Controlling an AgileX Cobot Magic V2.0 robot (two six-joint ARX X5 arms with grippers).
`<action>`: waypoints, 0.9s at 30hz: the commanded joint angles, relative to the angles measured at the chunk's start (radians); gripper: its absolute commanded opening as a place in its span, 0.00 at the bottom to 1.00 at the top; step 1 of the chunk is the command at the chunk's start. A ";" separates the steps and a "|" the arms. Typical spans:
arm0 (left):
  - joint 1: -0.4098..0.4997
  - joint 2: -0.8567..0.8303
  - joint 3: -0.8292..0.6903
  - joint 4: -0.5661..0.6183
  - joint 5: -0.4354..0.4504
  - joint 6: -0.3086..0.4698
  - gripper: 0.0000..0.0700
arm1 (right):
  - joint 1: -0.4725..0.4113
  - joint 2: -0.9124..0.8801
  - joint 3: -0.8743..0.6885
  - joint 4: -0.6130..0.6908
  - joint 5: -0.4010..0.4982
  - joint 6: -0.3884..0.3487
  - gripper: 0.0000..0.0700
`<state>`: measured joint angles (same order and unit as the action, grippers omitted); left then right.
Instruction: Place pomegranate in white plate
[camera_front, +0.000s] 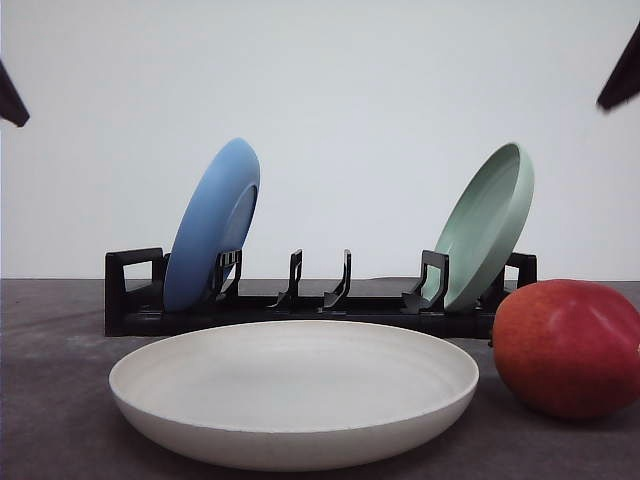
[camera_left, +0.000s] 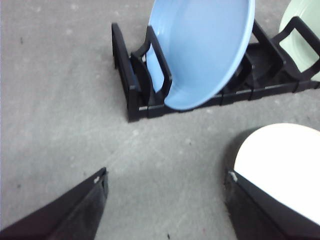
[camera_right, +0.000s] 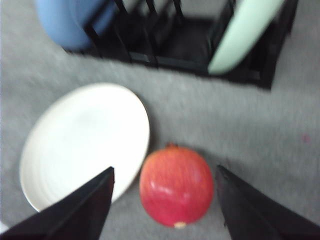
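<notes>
The red pomegranate (camera_front: 567, 346) rests on the grey table at the right, just beside the white plate (camera_front: 290, 392), which lies flat and bare at the front centre. In the right wrist view the pomegranate (camera_right: 176, 186) sits below and between the spread dark fingers of my right gripper (camera_right: 165, 176), which is open and hovers above it, with the white plate (camera_right: 82, 140) next to it. My left gripper (camera_left: 167, 177) is open over bare table, with the white plate's rim (camera_left: 280, 165) by one fingertip.
A black dish rack (camera_front: 300, 300) stands behind the plate, holding a tilted blue plate (camera_front: 212, 222) at its left end and a tilted pale green plate (camera_front: 488, 222) at its right end. Grey table surface surrounds everything.
</notes>
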<state>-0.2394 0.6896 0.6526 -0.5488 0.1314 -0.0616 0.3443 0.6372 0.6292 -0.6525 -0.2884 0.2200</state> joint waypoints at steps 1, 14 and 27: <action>0.000 -0.004 -0.008 0.009 0.004 -0.008 0.62 | 0.028 0.048 0.029 0.000 0.033 0.033 0.61; 0.000 -0.010 -0.017 0.010 0.004 -0.008 0.62 | 0.233 0.399 0.104 0.022 0.228 0.053 0.82; 0.000 -0.010 -0.017 0.011 0.004 -0.005 0.62 | 0.275 0.615 0.104 0.061 0.295 0.049 0.90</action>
<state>-0.2394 0.6746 0.6323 -0.5488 0.1310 -0.0681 0.6106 1.2350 0.7163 -0.5973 0.0040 0.2634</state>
